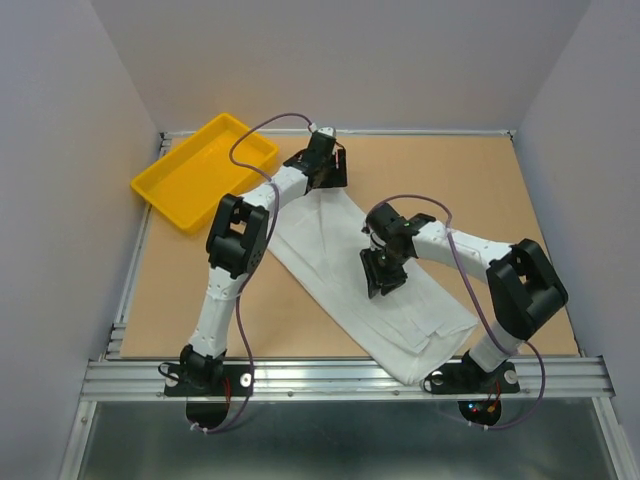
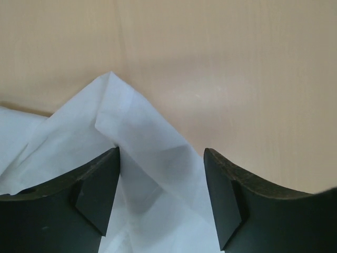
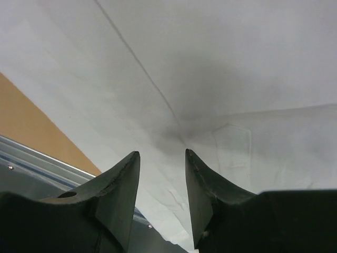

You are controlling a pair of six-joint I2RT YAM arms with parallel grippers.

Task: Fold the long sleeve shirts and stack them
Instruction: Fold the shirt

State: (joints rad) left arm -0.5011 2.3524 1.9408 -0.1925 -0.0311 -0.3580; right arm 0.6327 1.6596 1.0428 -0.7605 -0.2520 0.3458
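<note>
One white long sleeve shirt [image 1: 325, 265] lies folded into a long band, running diagonally from the table's middle back to the front right. My left gripper [image 1: 330, 170] is at the band's far end. In the left wrist view it [image 2: 160, 158] is open, its jaws straddling a pointed corner of the white fabric [image 2: 152, 137]. My right gripper [image 1: 383, 275] is over the band's middle. In the right wrist view it [image 3: 162, 155] is open, close above the flat fabric [image 3: 221, 63], which shows a seam line. No second shirt is in view.
A yellow plastic tray [image 1: 205, 170] hangs over the table's back left corner. The tan table [image 1: 500, 200] is walled at the back and both sides. An aluminium rail [image 1: 350, 375] runs along the front edge, and the shirt's near end reaches it.
</note>
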